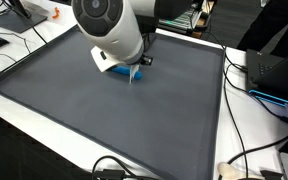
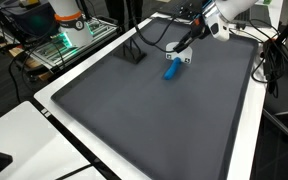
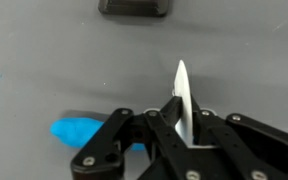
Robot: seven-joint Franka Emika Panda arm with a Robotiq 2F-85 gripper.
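- The gripper (image 3: 184, 118) sits low in the wrist view. Its jaws are clenched on a thin white blade (image 3: 181, 85), which stands on edge between them with its tip toward the top of the frame.
- The blue piece (image 3: 79, 130) lies on the grey worktop (image 3: 44, 50) at the lower left of the wrist view, just beside the jaws. Its right end is hidden behind the linkage, so we cannot tell whether anything touches it.
- In an exterior view the blue piece (image 2: 171, 70) lies in the upper middle of the frame. The gripper (image 2: 188, 50) is just above and to its right, and a black stand (image 2: 134, 55) is off to its left, apart from it.
- In an exterior view the arm (image 1: 114, 30) covers much of the scene, and the blue piece (image 1: 117, 71) peeks out beneath it.
- We judge the step in hand to be working the held white blade at the blue piece. The blade is beside the piece, not on it.
- As we read it, the next move calls for a small shift toward the lower left of the wrist view. It needs a firm grip so the thin blade does not twist, and it must stay clear of the black stand at the top.
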